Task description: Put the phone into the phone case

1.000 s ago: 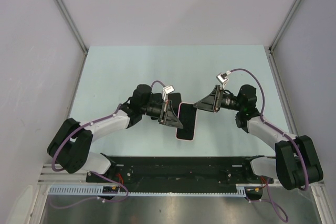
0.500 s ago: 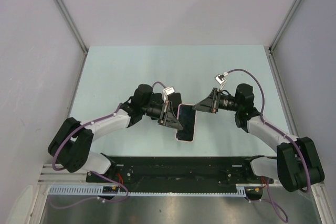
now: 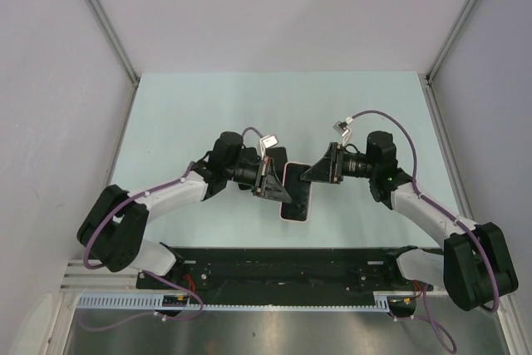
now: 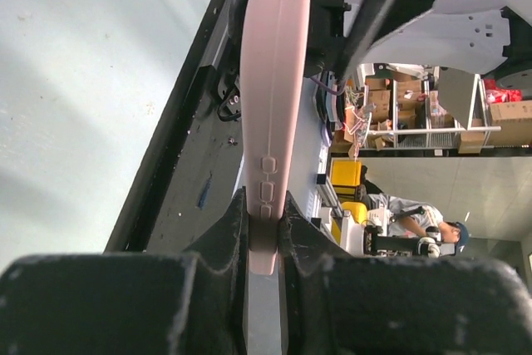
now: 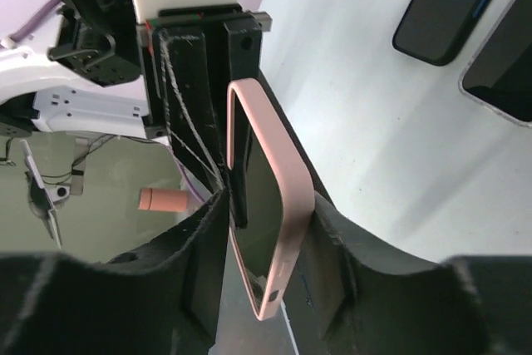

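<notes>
The phone case point(image 4: 270, 97) is pink and is held between the two grippers over the near middle of the table point(image 3: 208, 114), just ahead of the black base rail point(image 3: 283, 268). The phone point(image 5: 259, 205) shows as a dark face filling the pink rim. Whether it is fully seated in the case cannot be determined.

In the left wrist view, the case appears edge-on, with a row of side buttons facing the camera. The left gripper point(image 4: 263, 234) is clamped on one end of the case. Its fingers point(image 4: 224, 239) press on the front and back faces with no visible gap.

In the right wrist view, the case extends between the fingers of the right gripper point(image 5: 270, 230). These fingers point(image 5: 332, 247) are spread apart and straddle the thickness of the case, one along each face. Whether they press on the faces or only lie beside them cannot be determined.

In the top view, the two arms reach inward from opposite sides and meet at the case. The left gripper is on its left side and the right gripper on its right.

Two further dark flat devices lie on the table beyond the case. One is all dark point(image 5: 453, 6); the other has a light rim point(image 5: 509, 60) and is partly cut off by the frame edge.
</notes>
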Robot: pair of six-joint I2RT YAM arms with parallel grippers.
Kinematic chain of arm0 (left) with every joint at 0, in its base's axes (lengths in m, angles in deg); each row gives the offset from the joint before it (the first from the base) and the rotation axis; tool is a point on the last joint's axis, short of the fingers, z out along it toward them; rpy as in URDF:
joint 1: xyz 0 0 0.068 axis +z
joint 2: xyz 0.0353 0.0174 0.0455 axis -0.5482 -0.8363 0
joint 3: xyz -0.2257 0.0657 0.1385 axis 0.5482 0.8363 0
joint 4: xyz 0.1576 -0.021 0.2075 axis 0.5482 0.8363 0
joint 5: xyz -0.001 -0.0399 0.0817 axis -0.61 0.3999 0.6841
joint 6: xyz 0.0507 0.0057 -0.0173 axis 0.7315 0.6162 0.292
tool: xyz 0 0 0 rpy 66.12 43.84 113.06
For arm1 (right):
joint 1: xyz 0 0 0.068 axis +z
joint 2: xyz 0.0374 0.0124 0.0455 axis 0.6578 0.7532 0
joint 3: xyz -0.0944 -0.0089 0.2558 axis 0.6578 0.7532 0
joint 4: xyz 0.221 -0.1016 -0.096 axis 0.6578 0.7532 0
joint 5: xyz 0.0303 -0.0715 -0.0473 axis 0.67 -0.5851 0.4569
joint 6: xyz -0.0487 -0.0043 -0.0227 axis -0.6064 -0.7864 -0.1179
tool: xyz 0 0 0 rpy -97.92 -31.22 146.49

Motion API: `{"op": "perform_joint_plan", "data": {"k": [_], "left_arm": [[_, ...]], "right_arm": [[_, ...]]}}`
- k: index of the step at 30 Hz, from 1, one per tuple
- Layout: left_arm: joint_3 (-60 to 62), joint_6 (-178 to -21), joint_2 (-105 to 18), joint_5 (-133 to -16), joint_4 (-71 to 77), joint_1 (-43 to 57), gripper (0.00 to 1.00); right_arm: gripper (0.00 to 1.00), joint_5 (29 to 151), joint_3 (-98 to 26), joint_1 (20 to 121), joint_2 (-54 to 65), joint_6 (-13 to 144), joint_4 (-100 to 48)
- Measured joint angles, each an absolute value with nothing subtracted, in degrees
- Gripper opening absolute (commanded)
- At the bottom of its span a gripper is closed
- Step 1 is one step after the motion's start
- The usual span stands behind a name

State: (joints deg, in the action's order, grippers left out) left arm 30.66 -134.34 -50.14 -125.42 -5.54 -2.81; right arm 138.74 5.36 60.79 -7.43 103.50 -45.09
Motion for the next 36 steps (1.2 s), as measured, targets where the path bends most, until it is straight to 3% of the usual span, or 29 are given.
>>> {"op": "perform_joint_plan", "data": {"k": [1,2,4,5,6,9,11,14,15,25,36], "left_arm": [[30.59,-134.51,-50.14,-125.47,-5.71,-2.81,0.0],[30.48,-134.65,-50.12,-125.49,-5.89,-2.81,0.0],[30.27,-135.06,-50.12,-125.38,-6.48,-2.89,0.0],[30.27,-135.41,-50.12,-125.47,-6.7,-2.89,0.0],[30.27,-135.85,-50.12,-125.68,-7.11,-2.89,0.0],[30.27,-137.05,-50.12,-126.67,-9.23,-2.89,0.0],[30.27,-138.38,-50.12,-126.27,-10.65,-2.98,0.0],[30.27,-139.69,-50.25,-124.48,-11.62,-2.98,0.0],[30.18,-140.0,-50.47,-123.96,-11.79,-2.98,0.0],[22.94,-139.96,-60.89,-115.5,-9.69,-2.98,0.0],[8.76,-139.91,-80.34,-104.99,-7.44,-2.98,0.0]], "right_arm": [[0.21,138.46,5.36,60.94,-7.84,102.76,-43.86],[0.13,137.91,5.36,60.97,-8.37,102.06,-42.57],[0.04,137.04,5.34,60.88,-9.55,101.55,-40.36],[0.05,137.08,5.25,60.77,-10.12,101.62,-39.99],[0.08,137.12,5.23,60.79,-10.69,101.66,-39.91],[0.49,136.91,5.21,60.75,-12.15,102.73,-39.99],[0.57,136.36,5.19,60.57,-12.28,103.43,-40.21],[0.82,135.49,5.19,59.48,-12.61,104.48,-39.27],[0.99,134.96,5.19,58.91,-12.89,104.61,-38.44],[1.0,119.18,5.16,52.07,-25.18,97.73,-18.03],[1.0,113.34,5.16,51.87,-34.16,96.07,-9.07]]}}
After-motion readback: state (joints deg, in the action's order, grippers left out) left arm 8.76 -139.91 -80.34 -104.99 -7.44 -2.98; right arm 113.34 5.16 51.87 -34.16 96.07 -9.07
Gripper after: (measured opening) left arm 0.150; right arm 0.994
